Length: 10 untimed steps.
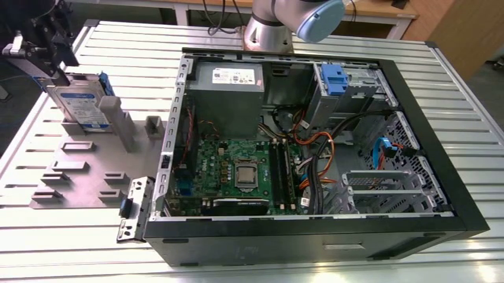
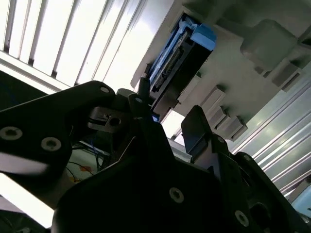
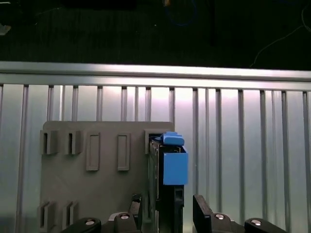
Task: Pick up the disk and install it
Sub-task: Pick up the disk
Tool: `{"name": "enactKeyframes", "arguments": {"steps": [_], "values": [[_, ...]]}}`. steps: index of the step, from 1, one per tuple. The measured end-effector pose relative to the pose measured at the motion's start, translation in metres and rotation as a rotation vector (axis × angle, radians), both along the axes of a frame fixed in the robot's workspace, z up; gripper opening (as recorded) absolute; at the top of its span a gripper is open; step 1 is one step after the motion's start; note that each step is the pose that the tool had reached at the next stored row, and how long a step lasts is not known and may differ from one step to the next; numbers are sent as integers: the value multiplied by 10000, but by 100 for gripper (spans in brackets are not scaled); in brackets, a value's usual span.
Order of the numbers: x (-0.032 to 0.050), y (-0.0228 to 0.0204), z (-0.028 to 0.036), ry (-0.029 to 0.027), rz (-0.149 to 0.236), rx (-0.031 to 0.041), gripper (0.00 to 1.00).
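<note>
The disk (image 1: 79, 106) stands on edge in a slot of the grey holder (image 1: 87, 171) at the exterior view's left, its white-and-blue label facing out and blue rails along its edges. My gripper (image 1: 49, 75) hangs at the disk's upper far corner. In the first wrist view the disk (image 3: 174, 165) runs edge-on between my two fingers, and the gripper (image 3: 167, 209) is open with a small gap on each side. The second wrist view shows the disk (image 2: 177, 53) reaching down between the open gripper (image 2: 167, 109).
An open computer case (image 1: 464, 194) lies on the slatted metal table (image 1: 79, 247), with a motherboard, cables and a blue drive bracket (image 1: 334, 79) in its far bay. The arm's base (image 1: 268, 29) stands behind the case. The holder has several empty slots (image 3: 92, 153).
</note>
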State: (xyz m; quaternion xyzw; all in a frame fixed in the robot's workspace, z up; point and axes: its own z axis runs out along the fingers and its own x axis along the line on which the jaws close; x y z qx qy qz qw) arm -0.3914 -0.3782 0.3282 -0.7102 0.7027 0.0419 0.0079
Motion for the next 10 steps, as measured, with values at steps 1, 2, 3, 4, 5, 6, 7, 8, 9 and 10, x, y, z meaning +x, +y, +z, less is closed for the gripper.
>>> {"name": "enactKeyframes", "arguments": {"steps": [1,2,3,4,5,6,7,8,9,10], "values": [[0,0,-3,-4,144,0,53],[0,0,-7,-13,261,0,53],[-1,0,-11,-33,351,0,53],[-1,0,-17,-67,418,-1,53],[-1,0,-23,-108,481,-1,53],[0,0,-29,-146,544,-1,53],[0,0,-36,-179,605,-2,53],[0,0,-46,-208,669,-2,53],[-3,1,-57,-223,697,-1,53],[-7,2,-68,-226,706,-2,53]]}}
